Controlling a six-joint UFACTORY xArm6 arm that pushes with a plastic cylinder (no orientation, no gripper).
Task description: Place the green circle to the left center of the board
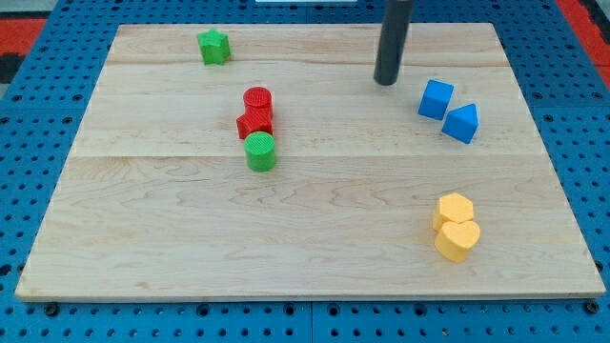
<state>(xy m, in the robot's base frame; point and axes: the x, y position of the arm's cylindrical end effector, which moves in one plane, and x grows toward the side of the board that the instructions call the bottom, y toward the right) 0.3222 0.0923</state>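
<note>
So the wooden tabletop fills most of the view. No jaws on this rig, just a dark rod; my tip sits near the view's top, right of centre, well apart from the green circle. That one's left of the middle, touching the red star-ish block above it, with a red cylinder stacked up behind. Yellow hexagon and yellow heart touch at lower right. Blue cube and blue triangle sit right of my tip. Green star is top left.
</note>
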